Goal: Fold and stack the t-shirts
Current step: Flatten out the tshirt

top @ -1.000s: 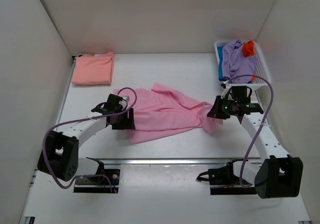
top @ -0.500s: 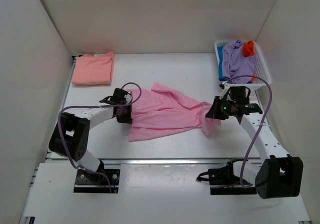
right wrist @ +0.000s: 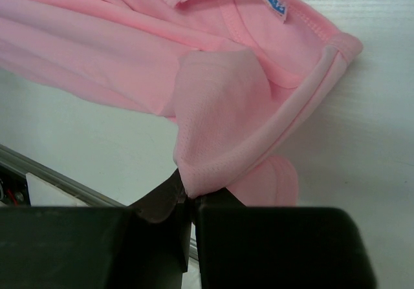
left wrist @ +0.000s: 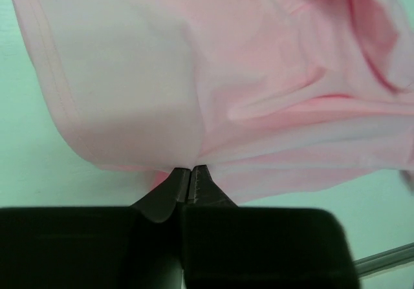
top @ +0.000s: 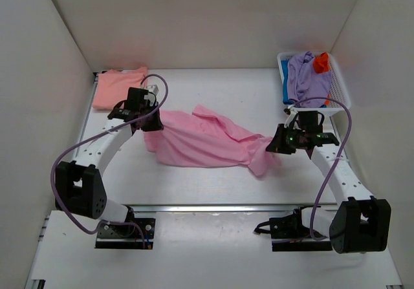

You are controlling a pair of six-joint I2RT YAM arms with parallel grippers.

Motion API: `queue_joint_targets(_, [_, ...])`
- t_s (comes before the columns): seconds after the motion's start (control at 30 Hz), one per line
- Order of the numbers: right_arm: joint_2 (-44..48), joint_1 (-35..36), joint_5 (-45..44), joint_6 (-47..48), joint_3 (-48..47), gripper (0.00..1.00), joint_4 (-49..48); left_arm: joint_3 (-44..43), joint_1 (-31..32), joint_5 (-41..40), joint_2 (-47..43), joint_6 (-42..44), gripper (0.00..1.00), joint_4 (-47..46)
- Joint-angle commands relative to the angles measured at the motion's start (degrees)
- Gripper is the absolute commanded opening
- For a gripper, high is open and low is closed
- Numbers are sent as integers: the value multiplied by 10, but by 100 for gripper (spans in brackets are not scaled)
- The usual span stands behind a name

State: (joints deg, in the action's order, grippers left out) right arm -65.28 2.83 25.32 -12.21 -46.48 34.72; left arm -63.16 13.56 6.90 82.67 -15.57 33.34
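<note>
A light pink t-shirt point(top: 200, 143) lies stretched and rumpled across the middle of the table. My left gripper point(top: 153, 122) is shut on its left edge point(left wrist: 129, 95), the cloth pinched between the fingertips. My right gripper point(top: 274, 144) is shut on its right end point(right wrist: 220, 134), with the collar and blue label showing above the jaws. A folded salmon-peach t-shirt point(top: 119, 88) lies at the back left. Lavender point(top: 304, 74), orange point(top: 321, 62) and blue point(top: 286, 92) t-shirts sit in the basket.
A white slatted basket point(top: 339, 90) stands at the back right corner against the wall. White walls enclose the table on three sides. A metal rail point(top: 213, 207) runs along the near edge by the arm bases.
The left gripper closed on the pink t-shirt's left edge and moved up and back-left, pulling the cloth out longer. The right gripper kept its hold and barely moved.
</note>
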Motion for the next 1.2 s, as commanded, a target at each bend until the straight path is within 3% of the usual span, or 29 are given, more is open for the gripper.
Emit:
queue_joint_targets(0.0, [-6, 1, 10, 7, -1, 0, -24, -28, -5, 18, -9, 20, 0, 43])
queue_joint_targets(0.27, [1, -4, 8, 12, 0, 0, -17, -65, -20, 16, 4, 23, 0, 37])
queue_joint_targets(0.57, [4, -5, 2, 5, -5, 0, -15, -195, -34, 20, 14, 25, 0, 71])
queue_joint_targets(0.9, [96, -27, 30, -1, -20, 0, -42, -242, -44, 43, -38, 18, 0, 85])
queue_joint_targets(1.0, [107, -64, 39, 10, -51, 0, -15, -253, -49, 44, -43, 22, 0, 96])
queue_joint_targets(1.17, [105, -55, 25, 23, -57, 0, 18, -255, -51, 48, -8, 25, 0, 101])
